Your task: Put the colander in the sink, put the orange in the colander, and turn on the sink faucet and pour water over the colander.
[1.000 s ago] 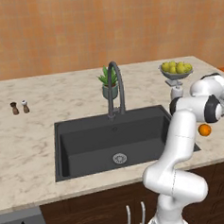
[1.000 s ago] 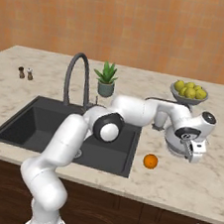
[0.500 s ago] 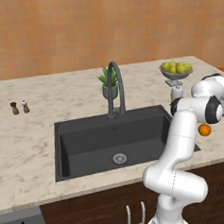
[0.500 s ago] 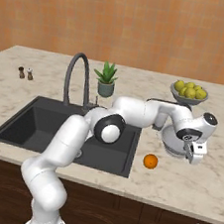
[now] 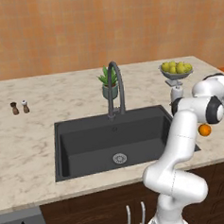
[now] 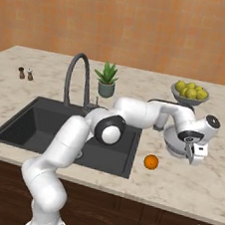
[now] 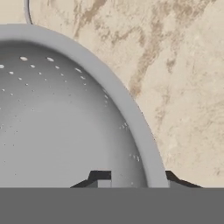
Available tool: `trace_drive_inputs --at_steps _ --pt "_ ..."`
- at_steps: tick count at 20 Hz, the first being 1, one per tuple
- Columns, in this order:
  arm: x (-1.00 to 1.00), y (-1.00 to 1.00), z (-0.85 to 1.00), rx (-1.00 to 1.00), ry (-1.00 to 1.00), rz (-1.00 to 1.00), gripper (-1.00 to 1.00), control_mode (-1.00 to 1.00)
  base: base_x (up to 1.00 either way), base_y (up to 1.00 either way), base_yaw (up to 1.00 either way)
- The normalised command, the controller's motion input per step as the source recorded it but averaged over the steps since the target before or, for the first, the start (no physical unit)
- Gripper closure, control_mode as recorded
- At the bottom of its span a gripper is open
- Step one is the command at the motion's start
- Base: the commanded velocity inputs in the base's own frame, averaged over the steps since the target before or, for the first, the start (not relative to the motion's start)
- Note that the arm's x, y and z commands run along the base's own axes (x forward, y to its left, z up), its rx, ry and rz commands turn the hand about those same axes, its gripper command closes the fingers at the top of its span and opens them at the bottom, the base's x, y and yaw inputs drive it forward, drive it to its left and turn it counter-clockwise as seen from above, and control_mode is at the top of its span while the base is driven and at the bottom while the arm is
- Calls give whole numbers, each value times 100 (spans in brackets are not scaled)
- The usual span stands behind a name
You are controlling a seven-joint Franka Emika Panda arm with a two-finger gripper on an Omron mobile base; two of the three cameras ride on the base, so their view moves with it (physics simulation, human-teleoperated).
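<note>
The silvery colander (image 7: 65,118), dotted with tiny holes, sits on the marble counter right of the sink (image 6: 27,123). In the right base view the colander (image 6: 174,138) lies under my hand. My gripper (image 7: 138,178) (image 6: 193,156) straddles its near rim, one fingertip (image 7: 99,177) inside the bowl and the other outside, shut on the rim. The orange (image 6: 151,162) (image 5: 204,130) rests on the counter between colander and sink, near the front edge. The dark gooseneck faucet (image 5: 115,85) (image 6: 76,77) stands behind the black sink (image 5: 111,137); no water shows.
A footed bowl of yellow-green fruit (image 6: 190,92) (image 5: 176,69) stands just behind the colander. A small potted plant (image 6: 107,78) sits beside the faucet. Two small shakers (image 5: 20,107) stand far left. The counter's front edge runs well in front of my hand.
The jaws have closed in from wide open onto the colander's rim. The arm and the colander have hardly moved.
</note>
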Motion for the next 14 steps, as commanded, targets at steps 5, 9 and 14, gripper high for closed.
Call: trace_drive_inputs --at_steps 5,9,14 --pt "0 7 14 3 -1 -5 100 -100 0 0 0" --pt "0 16 45 0 9 0 100 -100 0 0 0" --pt "-24 20 58 0 -7 0 100 -100 0 0 0"
